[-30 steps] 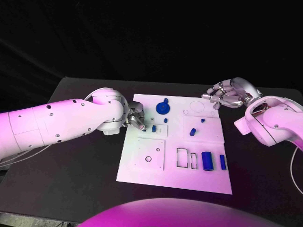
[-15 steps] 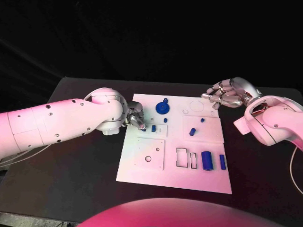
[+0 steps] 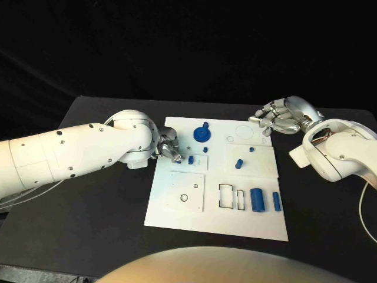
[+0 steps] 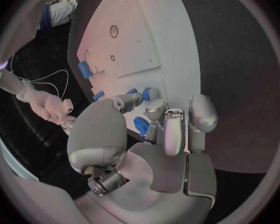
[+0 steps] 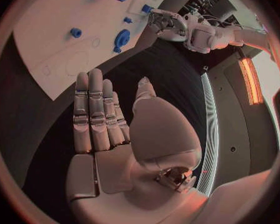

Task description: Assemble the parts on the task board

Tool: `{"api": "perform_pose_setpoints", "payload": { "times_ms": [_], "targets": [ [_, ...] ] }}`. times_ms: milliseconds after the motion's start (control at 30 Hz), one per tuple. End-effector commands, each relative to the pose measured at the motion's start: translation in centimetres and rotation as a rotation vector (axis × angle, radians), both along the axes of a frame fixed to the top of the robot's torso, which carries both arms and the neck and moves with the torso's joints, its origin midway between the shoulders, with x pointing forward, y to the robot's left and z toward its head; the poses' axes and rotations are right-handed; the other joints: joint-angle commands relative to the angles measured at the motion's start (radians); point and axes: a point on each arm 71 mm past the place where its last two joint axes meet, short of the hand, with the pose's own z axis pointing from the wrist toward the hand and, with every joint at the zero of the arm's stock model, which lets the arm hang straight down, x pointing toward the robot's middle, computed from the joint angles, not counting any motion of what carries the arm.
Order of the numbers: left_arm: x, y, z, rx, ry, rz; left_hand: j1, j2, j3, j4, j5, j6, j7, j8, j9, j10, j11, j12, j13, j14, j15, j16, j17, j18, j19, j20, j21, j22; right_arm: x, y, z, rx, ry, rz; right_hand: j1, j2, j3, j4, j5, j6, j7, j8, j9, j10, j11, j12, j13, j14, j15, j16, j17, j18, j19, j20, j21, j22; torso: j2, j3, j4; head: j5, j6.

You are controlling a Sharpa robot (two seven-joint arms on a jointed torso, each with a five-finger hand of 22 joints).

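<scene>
The task board lies flat at mid-table. Nearest, a large blue cylinder and a slimmer blue bar lie beside rectangular cut-outs. Farther along, a small blue peg stands in the board. The left hand pinches a small blue part at the board's left edge. Farthest, a round blue disc; the right hand hovers with fingers extended, holding nothing

No readable text, labels, brands, numbers or signs anywhere. Board bears outlines and holes only, no lettering. Blue parts unmarked. Arms and hands carry no legible marking.
</scene>
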Motion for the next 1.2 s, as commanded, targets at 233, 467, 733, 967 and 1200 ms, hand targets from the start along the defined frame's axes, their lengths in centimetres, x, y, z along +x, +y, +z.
{"api": "perform_pose_setpoints", "payload": {
  "times_ms": [233,467,733,967,1200],
  "targets": [
    [-0.08,-0.01,-0.3,0.002,0.024,0.002,-0.012,0.0,-0.045,0.018,-0.005,0.002,0.005,-0.006,-0.002,-0.001,-0.004,0.001,0.001,0.087,-0.009,0.006,0.191,-0.012,0.001,-0.003,-0.004,0.0,-0.03,0.05,0.02,0.0,-0.006,0.011,-0.004,0.003,-0.008,0.0,0.0,0.001,0.005,0.007,-0.002,0.001,0.001,-0.005,-0.006,-0.003,0.01,-0.011,-0.002,0.004,0.0,0.007,-0.008,-0.004,0.0,-0.0001,-0.0011,-0.002,0.001],
    [0.03,0.11,-0.35,0.005,0.024,0.008,-0.014,0.001,-0.058,0.026,-0.004,0.002,0.005,-0.008,-0.003,-0.001,-0.004,0.001,0.001,0.087,-0.009,0.006,0.191,-0.012,0.0,-0.003,-0.005,-0.002,-0.04,0.02,0.02,0.0,-0.005,0.01,-0.003,0.002,-0.01,0.0,0.0,0.0,0.006,0.008,-0.003,-0.001,0.003,-0.006,-0.013,-0.006,0.011,-0.019,-0.002,0.004,-0.002,0.008,-0.012,-0.009,0.0,0.0,-0.0005,-0.003,0.002],
    [0.15,0.21,-0.38,0.008,0.023,0.013,-0.017,0.001,-0.076,0.039,-0.004,0.003,0.006,-0.009,-0.004,-0.002,-0.003,0.001,0.001,0.087,-0.008,0.006,0.191,-0.012,0.001,-0.003,-0.005,-0.001,-0.05,0.01,0.02,0.0,-0.005,0.01,-0.004,0.002,-0.011,0.001,0.0,-0.001,0.007,0.008,-0.004,-0.002,0.004,-0.007,-0.018,-0.008,0.013,-0.024,-0.002,0.004,-0.004,0.009,-0.014,-0.012,0.0,-0.0002,0.0001,-0.003,0.003],
    [0.26,0.19,-0.42,0.007,0.023,0.017,-0.022,-0.002,-0.118,0.066,-0.003,0.006,0.007,-0.011,-0.006,-0.003,-0.002,0.001,0.002,0.087,-0.008,0.006,0.191,-0.012,0.002,-0.002,-0.006,0.0,-0.03,0.01,0.01,0.0,-0.005,0.01,-0.01,0.002,-0.014,0.001,0.0,-0.002,0.008,0.009,-0.005,-0.004,0.005,-0.008,-0.024,-0.01,0.014,-0.031,-0.002,0.004,-0.005,0.011,-0.018,-0.016,0.001,-0.001,-0.0005,-0.004,0.002],
    [0.35,0.2,-0.46,0.007,0.024,0.019,-0.023,-0.004,-0.145,0.082,-0.002,0.006,0.007,-0.013,-0.007,-0.004,-0.002,0.001,0.002,0.087,-0.007,0.006,0.191,-0.012,0.002,-0.002,-0.006,0.0,-0.03,0.0,0.01,0.0,-0.005,0.01,-0.022,0.001,-0.016,0.002,0.0,-0.004,0.009,0.01,-0.007,-0.005,0.006,-0.009,-0.032,-0.011,0.015,-0.04,-0.002,0.004,-0.007,0.012,-0.022,-0.021,0.0,-0.0008,0.0004,-0.005,0.001]
  ]
}}
